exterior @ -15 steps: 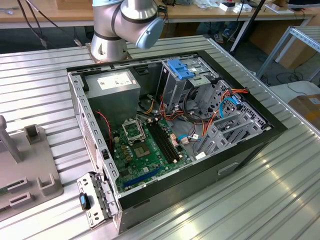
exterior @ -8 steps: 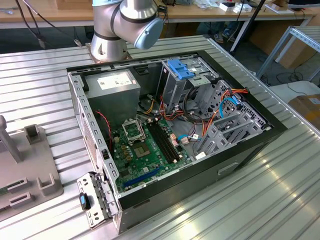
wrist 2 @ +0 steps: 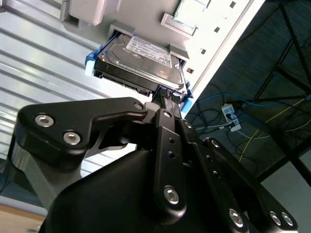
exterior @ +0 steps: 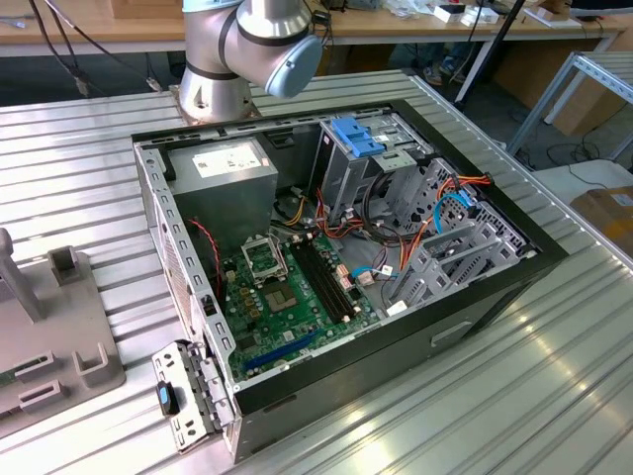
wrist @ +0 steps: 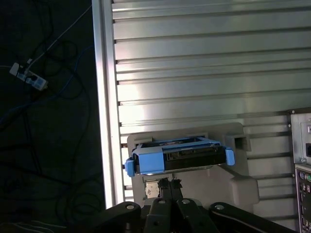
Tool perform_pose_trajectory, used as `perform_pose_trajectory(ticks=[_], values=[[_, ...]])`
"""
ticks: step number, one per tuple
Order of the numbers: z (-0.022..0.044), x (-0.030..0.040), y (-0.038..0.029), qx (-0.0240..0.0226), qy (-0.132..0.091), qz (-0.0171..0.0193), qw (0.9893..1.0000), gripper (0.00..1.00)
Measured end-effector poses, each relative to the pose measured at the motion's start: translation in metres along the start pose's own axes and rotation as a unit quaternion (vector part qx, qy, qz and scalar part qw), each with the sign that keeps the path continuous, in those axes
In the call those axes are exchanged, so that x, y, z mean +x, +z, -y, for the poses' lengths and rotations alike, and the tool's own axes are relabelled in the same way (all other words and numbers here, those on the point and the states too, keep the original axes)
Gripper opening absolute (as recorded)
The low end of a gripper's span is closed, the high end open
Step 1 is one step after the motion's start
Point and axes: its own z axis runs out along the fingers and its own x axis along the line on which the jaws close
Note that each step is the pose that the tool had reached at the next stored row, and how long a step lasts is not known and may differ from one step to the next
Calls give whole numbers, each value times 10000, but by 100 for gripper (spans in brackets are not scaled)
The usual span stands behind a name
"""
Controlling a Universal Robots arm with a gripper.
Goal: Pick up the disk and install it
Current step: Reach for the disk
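The disk (wrist 2: 141, 60) is a dark metal slab with a white label and a bright blue carrier frame. It rests in a slot of a grey plastic holder (wrist: 233, 182) on the ribbed metal table. In the first wrist view the disk (wrist: 180, 158) shows edge-on, with blue tabs at both ends. My gripper (wrist: 169, 184) sits just short of the middle of the disk's near edge. The black fingers are drawn together, with nothing seen between them. In the second wrist view the gripper (wrist 2: 167, 95) reaches close to the disk's blue corner.
An open computer case (exterior: 396, 336) lies on the table, showing a green motherboard (exterior: 287, 287), metal drive cages (exterior: 445, 247) and a blue latch piece (exterior: 358, 134). Part of the same grey holder (exterior: 49, 336) stands at the exterior view's left. The table edge (wrist: 104, 121) runs close beside the holder, with floor cables beyond it.
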Motion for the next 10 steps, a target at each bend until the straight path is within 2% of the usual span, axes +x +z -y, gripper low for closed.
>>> perform_pose_trajectory(ticks=[5, 10], values=[[0, 1, 0, 0, 0, 0, 10000, 11], [-90, 28, 5, 0, 0, 1, 10000, 11]])
